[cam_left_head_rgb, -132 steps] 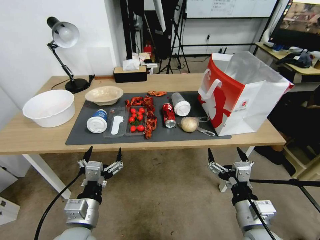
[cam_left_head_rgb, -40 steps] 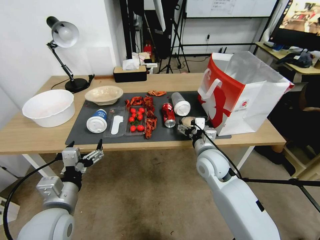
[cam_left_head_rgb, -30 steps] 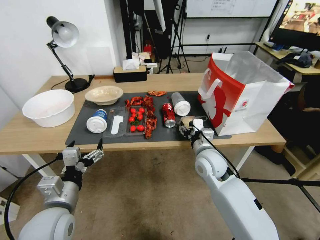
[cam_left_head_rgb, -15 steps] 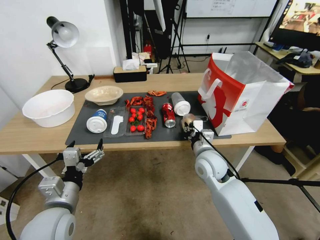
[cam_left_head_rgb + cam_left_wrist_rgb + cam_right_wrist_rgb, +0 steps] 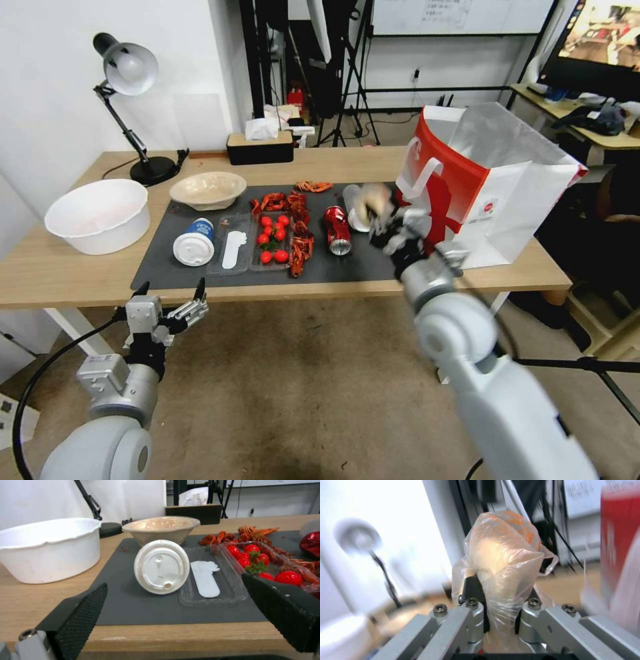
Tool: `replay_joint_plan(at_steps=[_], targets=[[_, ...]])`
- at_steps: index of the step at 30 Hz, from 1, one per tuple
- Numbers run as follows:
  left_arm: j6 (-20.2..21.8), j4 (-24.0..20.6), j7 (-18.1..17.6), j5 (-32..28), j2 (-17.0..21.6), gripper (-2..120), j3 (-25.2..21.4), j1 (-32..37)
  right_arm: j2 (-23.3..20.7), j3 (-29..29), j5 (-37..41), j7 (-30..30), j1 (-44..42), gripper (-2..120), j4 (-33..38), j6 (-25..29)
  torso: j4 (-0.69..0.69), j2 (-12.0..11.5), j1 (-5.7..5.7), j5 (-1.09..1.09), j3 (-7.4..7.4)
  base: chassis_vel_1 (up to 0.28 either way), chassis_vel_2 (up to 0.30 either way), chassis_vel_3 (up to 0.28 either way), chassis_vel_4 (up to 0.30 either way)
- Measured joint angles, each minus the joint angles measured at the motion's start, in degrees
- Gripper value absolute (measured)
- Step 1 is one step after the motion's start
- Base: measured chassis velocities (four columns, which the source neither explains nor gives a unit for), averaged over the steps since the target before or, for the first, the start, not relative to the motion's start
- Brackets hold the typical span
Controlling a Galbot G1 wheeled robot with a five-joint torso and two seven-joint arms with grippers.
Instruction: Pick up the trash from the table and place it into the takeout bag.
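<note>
The beige ball in clear plastic wrap [image 5: 373, 200] is up off the dark-grey mat [image 5: 360, 267], pinched tight in the right gripper [image 5: 381, 215], just beside the takeout bag [image 5: 480, 187] near its handle side. The bag's mouth gapes open above it. On the mat, the crushed red can [image 5: 337, 230] and lidded cup [image 5: 353, 208] lie close by. The left gripper [image 5: 169, 307] hangs spread wide in front of the table's [image 5: 80, 280] front edge, facing the white tub [image 5: 161, 566].

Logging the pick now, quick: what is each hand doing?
Left hand: open, empty, in front of the table edge.
Right hand: closed on the wrapped beige ball, lifted beside the takeout bag.
</note>
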Motion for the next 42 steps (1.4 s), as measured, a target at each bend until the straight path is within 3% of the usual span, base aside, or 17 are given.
replay_joint_plan(at_steps=[5, 11, 20, 29, 42], targets=[[-0.16, -0.02, 0.01, 0.64, -0.17, 100, 0.36, 0.13, -4.28, 6.22, 6.69, 1.37, 4.25, 7, 2.23, 0.37, -0.01, 0.01, 0.00, 0.00, 0.00, 0.000, 0.000, 0.000, 0.000], [-0.71, 0.10, 0.08, 1.91, -0.86, 100, 1.50, 0.36, -10.44, 11.82, 10.58, 11.33, 11.13, 7, -1.87, -1.08, -0.01, 0.00, 0.00, 0.01, 0.00, 0.000, 0.000, 0.000, 0.000], [-2.28, -0.25, 0.15, 2.74, -1.19, 100, 1.59, 1.24, -12.02, 10.11, 12.40, 21.67, 16.11, 7, -9.23, -8.22, 0.00, 0.00, 0.00, 0.00, 0.00, 0.000, 0.000, 0.000, 0.000], [-2.73, -0.61, 0.20, 3.03, -1.47, 100, 1.42, 1.55, -10.78, 8.18, 14.18, 25.23, 18.68, 7, -12.47, -12.76, 0.01, 0.00, 0.00, -0.01, 0.00, 0.000, 0.000, 0.000, 0.000], [-2.81, -0.60, 0.56, 3.34, -1.70, 100, 1.71, 1.50, -11.51, 8.62, 15.22, 25.66, 18.40, 53, -11.82, -13.85, 0.00, 0.00, 0.00, -0.02, 0.00, 0.000, 0.000, 0.000, 0.000]])
